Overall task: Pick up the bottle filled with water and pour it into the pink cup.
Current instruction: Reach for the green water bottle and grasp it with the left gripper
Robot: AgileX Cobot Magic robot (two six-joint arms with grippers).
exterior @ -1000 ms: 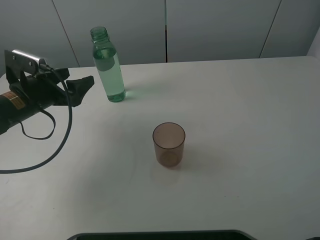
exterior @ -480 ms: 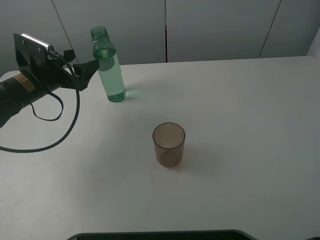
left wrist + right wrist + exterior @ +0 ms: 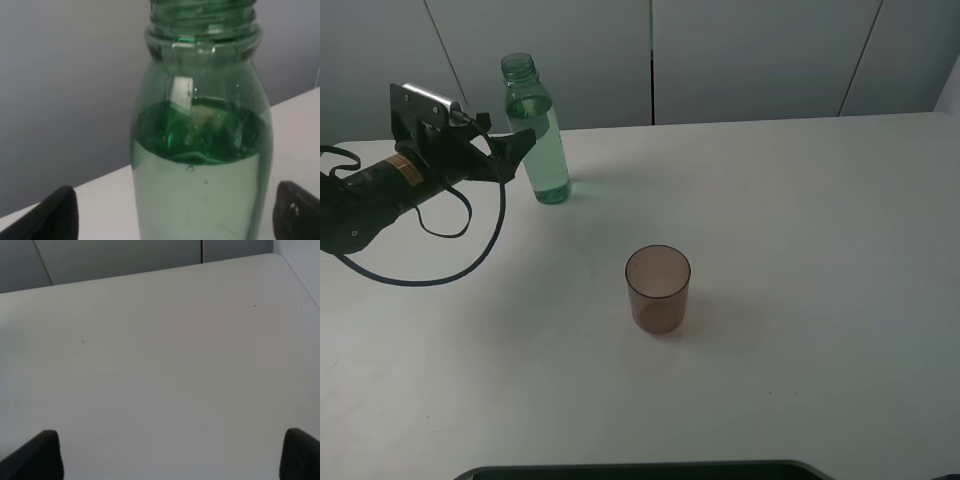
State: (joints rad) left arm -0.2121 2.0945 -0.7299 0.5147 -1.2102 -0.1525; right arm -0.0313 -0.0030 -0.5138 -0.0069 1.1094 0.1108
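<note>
The green-tinted capless bottle (image 3: 542,140) stands upright at the back left of the white table, partly filled with clear liquid. My left gripper (image 3: 520,143) is open at the bottle's left side, at mid-height. In the left wrist view the bottle (image 3: 200,150) fills the middle and the gripper (image 3: 175,217) has one dark fingertip (image 3: 55,215) on each side of it, not touching. The brownish-pink cup (image 3: 658,288) stands upright and empty near the table's middle, in front and to the right of the bottle. My right gripper (image 3: 172,460) is open and empty over bare table; it is outside the exterior view.
A black cable (image 3: 430,275) loops down from the left arm onto the table (image 3: 800,250). Grey wall panels (image 3: 750,55) stand right behind the table's back edge. A dark object's edge (image 3: 640,468) shows at the front.
My left arm has moved right and toward the bottle, so its open fingers are now just short of the bottle. The bottle and the cup have not moved.
</note>
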